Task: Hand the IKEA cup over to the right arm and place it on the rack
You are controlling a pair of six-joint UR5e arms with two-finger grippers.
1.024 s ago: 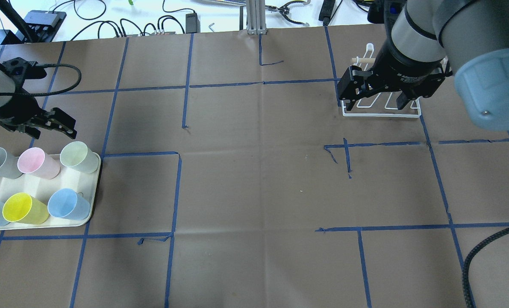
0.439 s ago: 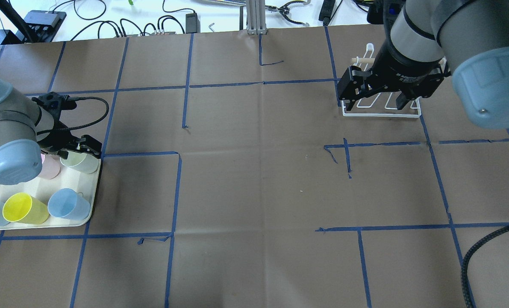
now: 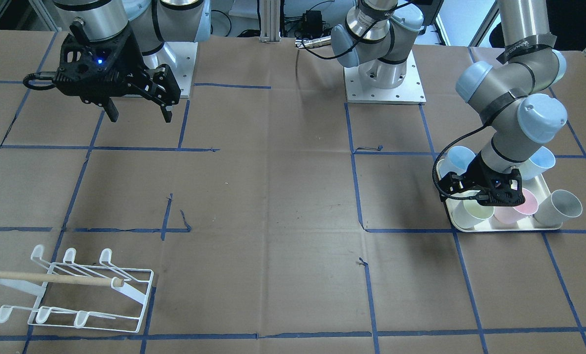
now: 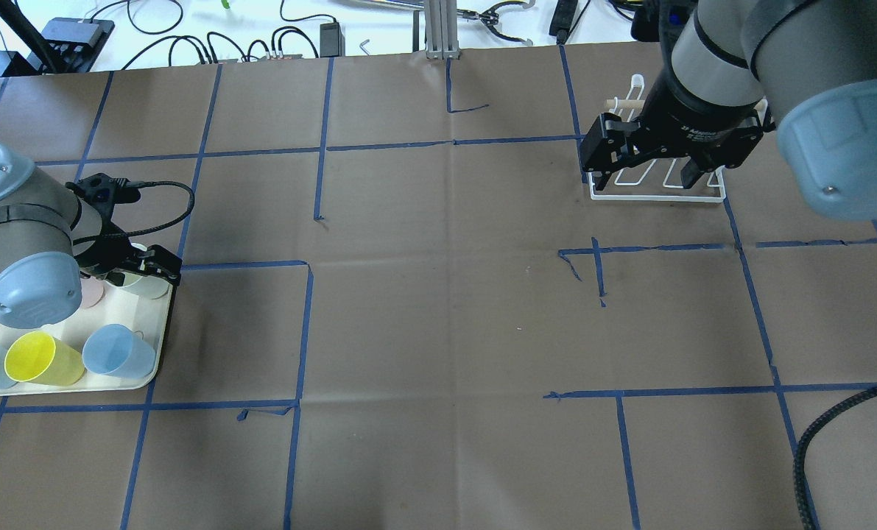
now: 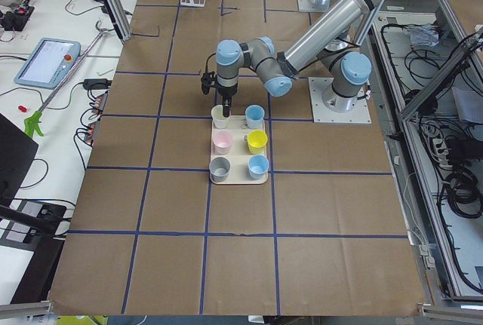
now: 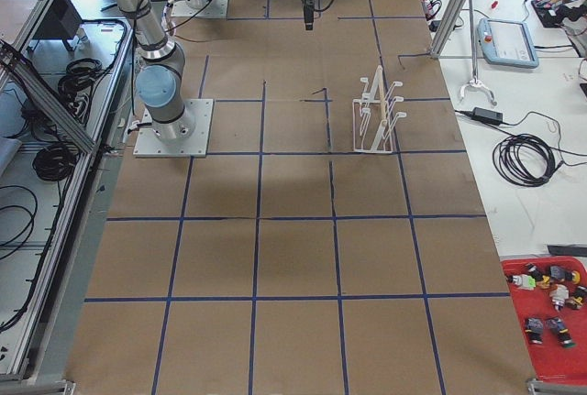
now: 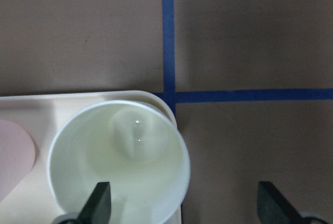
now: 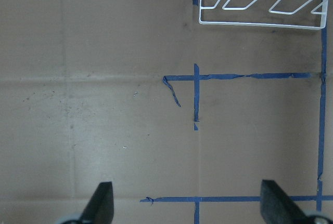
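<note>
My left gripper (image 7: pixel 186 206) is open and low over the pale green cup (image 7: pixel 119 161) at the tray's far corner. One finger is inside the cup's mouth and the other is outside, over the paper. The gripper also shows in the front view (image 3: pixel 484 199) and the overhead view (image 4: pixel 143 269). The cup (image 3: pixel 475 212) stands upright on the cream tray (image 4: pixel 158 346). My right gripper (image 4: pixel 646 179) is open and empty, held high above the table near the white wire rack (image 3: pixel 76 290), which the right wrist view (image 8: pixel 260 5) shows at its top edge.
The tray also holds a pink cup (image 3: pixel 524 202), a grey cup (image 3: pixel 561 206), a yellow cup (image 4: pixel 40 358) and two blue cups, one of them (image 4: pixel 118 352) near the tray's front corner. Brown paper with blue tape lines (image 4: pixel 305 324) covers the table. Cables lie along the far edge.
My left arm has swung over the tray and lowered its open gripper around the pale green cup's rim. The right arm has hardly moved.
</note>
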